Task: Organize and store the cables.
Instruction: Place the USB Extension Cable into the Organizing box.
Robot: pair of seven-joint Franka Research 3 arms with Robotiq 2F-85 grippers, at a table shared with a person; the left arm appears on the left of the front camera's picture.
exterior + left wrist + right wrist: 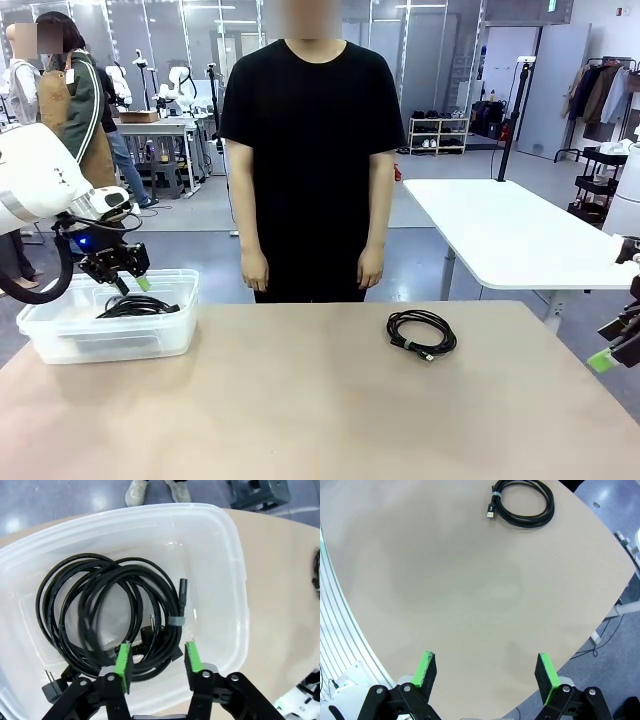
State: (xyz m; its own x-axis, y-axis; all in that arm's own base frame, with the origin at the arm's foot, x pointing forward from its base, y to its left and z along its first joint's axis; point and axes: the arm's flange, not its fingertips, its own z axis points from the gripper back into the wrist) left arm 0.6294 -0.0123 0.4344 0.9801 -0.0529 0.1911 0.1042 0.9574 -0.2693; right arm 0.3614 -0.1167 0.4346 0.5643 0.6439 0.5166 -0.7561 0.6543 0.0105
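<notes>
Over the table's left edge, the left gripper [157,666] hangs above the clear bin [60,345], jaws apart and empty; coiled cables [107,615] already lie inside. Near the table's far edge, right of centre, 1 cable [421,333] waits unstored. At the right edge, the right gripper [484,672] stands wide open, holding nothing.

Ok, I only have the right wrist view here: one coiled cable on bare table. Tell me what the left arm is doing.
Observer: The left gripper hangs over a clear plastic bin at the table's left end, jaws apart, nothing between them.
Operator: Say what's in the bin.
Observer: Black cables, coiled and lying on its floor.
Operator: Give me the person's position.
Observer: The person stands at the far edge, arms down, touching nothing. The coiled cable lies just in front of them.
</notes>
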